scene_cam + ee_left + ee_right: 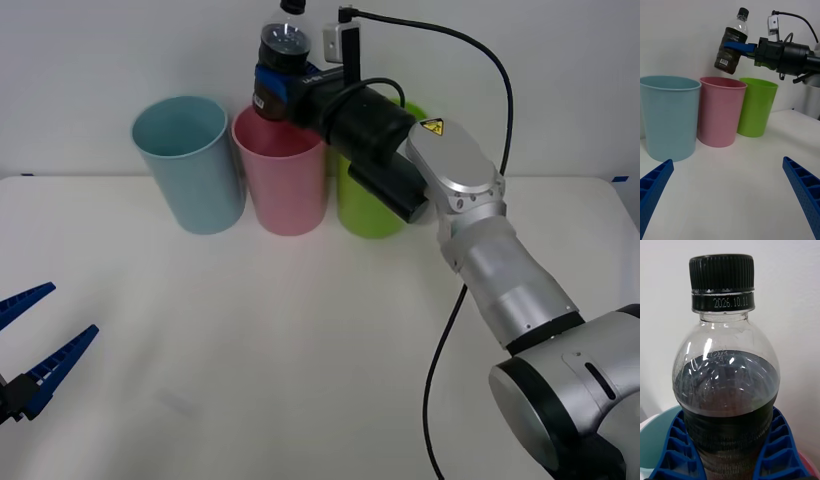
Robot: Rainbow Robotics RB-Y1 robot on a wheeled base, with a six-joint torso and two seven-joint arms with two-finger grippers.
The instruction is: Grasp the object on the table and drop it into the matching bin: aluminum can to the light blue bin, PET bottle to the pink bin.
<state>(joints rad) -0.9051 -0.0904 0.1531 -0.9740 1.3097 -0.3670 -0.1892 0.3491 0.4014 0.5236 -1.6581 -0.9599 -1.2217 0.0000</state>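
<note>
PET bottle hangs in the air just above the pink bin, clenched in my right gripper around its dark lower body. In the left wrist view the bottom of the bottle is over the open mouth of the pink bin, apart from the rim, and its long axis is nearly upright, the black cap leaning a little away from the light blue bin. So the coming move, as I judge, turns on this: the bin lies straight below the bottle, and opening my fingers should let it fall inside.

My left gripper waits spread wide, well above the table on my left side, well apart from the bins.

The bottle is small, of clear plastic, with a ribbed black cap, a printed date on the neck ring, and a dark brownish label.
</note>
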